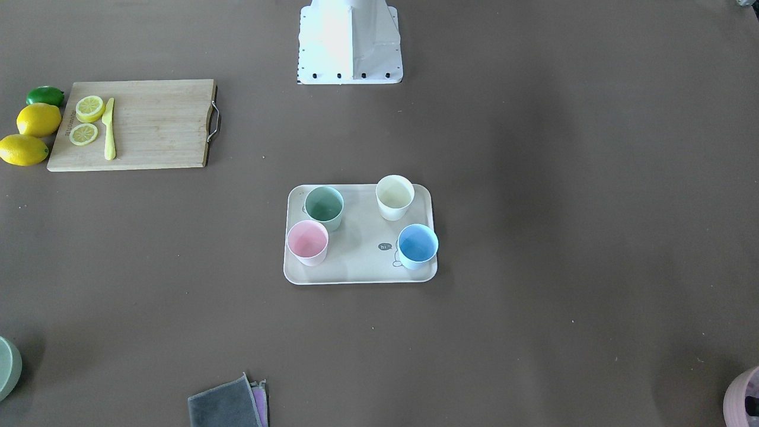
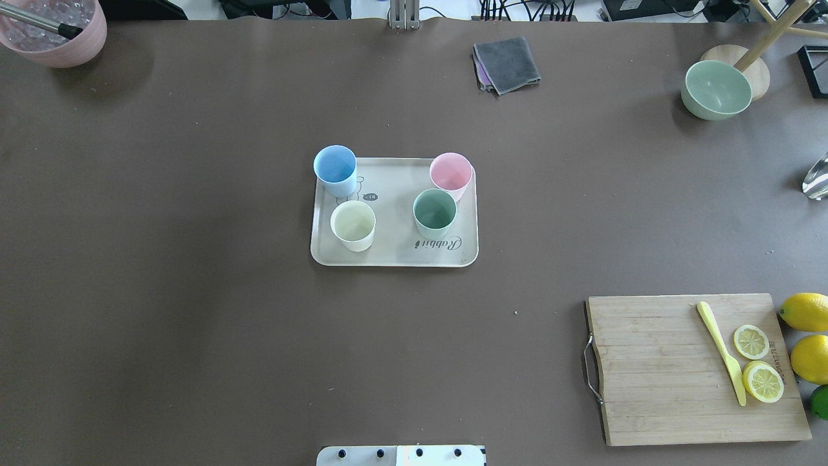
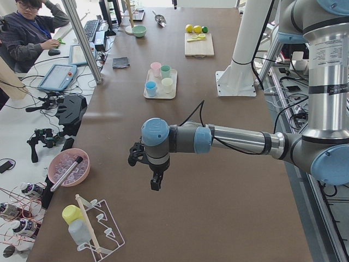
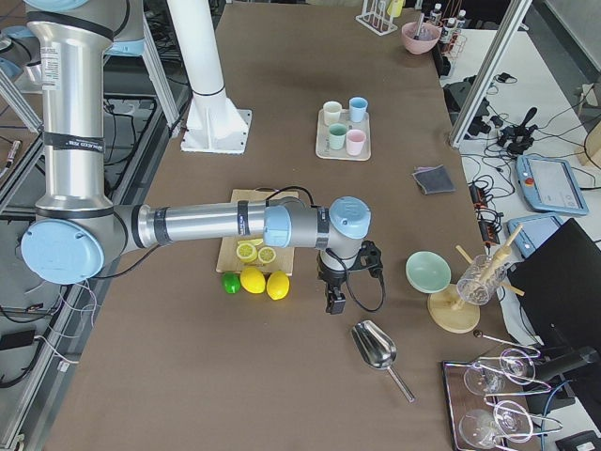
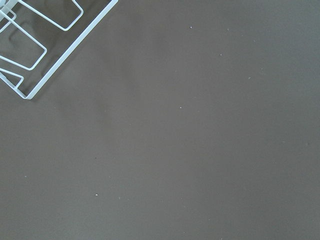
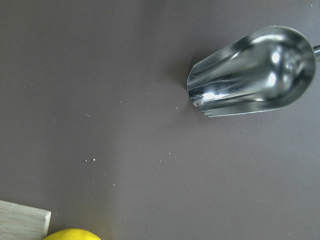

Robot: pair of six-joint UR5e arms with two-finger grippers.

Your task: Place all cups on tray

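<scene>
The cream tray (image 2: 394,223) lies mid-table with all the cups standing upright on it: the blue cup (image 2: 335,169), pink cup (image 2: 451,175), cream-white cup (image 2: 352,224) and green cup (image 2: 435,212). In the front-facing view the tray (image 1: 359,261) carries the same cups. My left gripper (image 3: 155,183) hangs over bare table far from the tray, seen only in the left side view. My right gripper (image 4: 335,301) hangs beside the lemons, seen clearly only in the right side view. I cannot tell whether either is open or shut. The wrist views show no fingers.
A wooden cutting board (image 2: 660,369) holds lemon slices and a yellow knife, with whole lemons (image 2: 805,312) beside it. A green bowl (image 2: 716,89), a pink bowl (image 2: 58,29) and a grey cloth (image 2: 506,63) sit at the far edge. A metal scoop (image 6: 255,70) lies under the right wrist.
</scene>
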